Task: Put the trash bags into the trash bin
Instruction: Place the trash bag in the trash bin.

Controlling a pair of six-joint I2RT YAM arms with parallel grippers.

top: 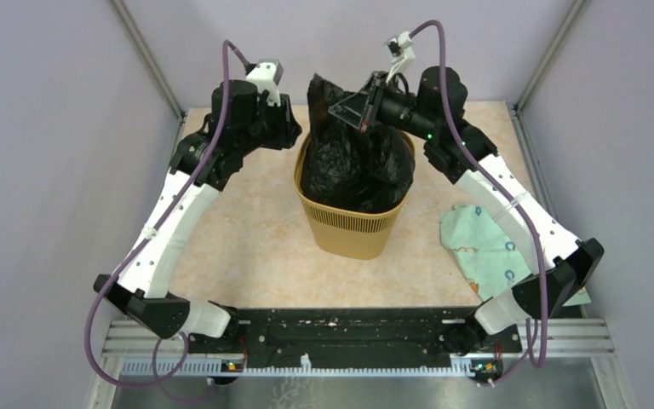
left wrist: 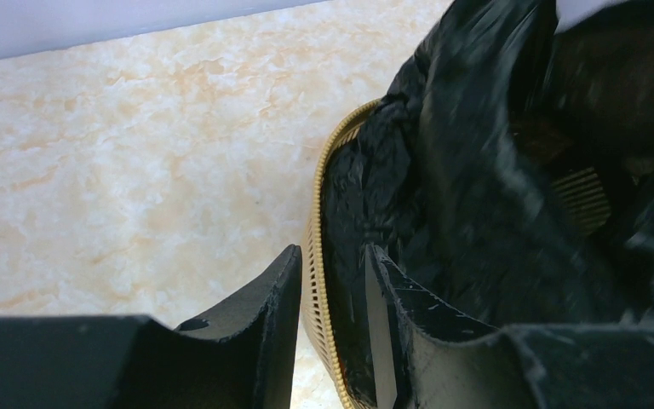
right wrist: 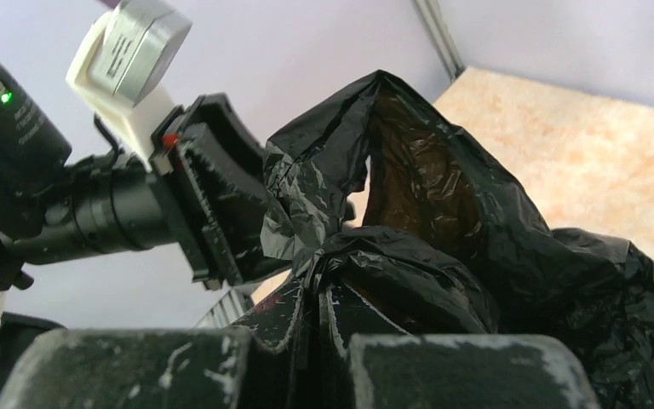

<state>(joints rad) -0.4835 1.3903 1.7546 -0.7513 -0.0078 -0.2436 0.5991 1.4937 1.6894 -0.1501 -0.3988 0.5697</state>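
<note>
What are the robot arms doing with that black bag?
They are putting a black trash bag into the yellow trash bin. The right gripper pinches the bag's top and holds it above the bin; its lower part sits inside. The left gripper hovers near the bin's rim, both fingers clear of the rim and the bag.

Bright even light, soft shadows, slight blur
</note>
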